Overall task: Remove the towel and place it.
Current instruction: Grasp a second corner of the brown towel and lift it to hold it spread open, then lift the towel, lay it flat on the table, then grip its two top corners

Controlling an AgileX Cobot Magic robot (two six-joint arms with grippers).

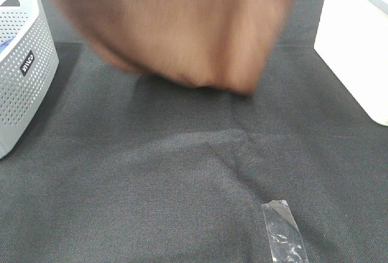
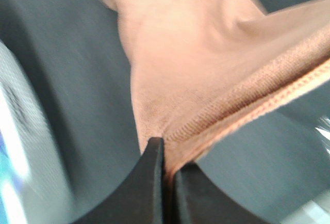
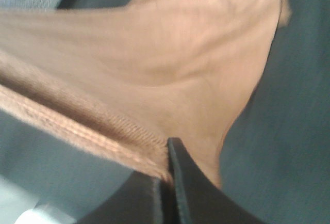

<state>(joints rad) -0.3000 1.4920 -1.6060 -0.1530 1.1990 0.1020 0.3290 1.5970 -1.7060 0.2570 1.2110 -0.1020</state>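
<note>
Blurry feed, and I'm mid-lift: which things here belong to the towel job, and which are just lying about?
Job: towel, gripped at its hem by the left pincer and right pincer.
Lying about: grey basket, black table cloth, clear tape strip, white object.

Brown towel (image 1: 182,26), lighter stitched hem at black left gripper (image 2: 165,157) and black right gripper (image 3: 166,162); charcoal table cloth (image 1: 151,172) beneath; pale grey dot-perforated basket (image 1: 24,75).
</note>
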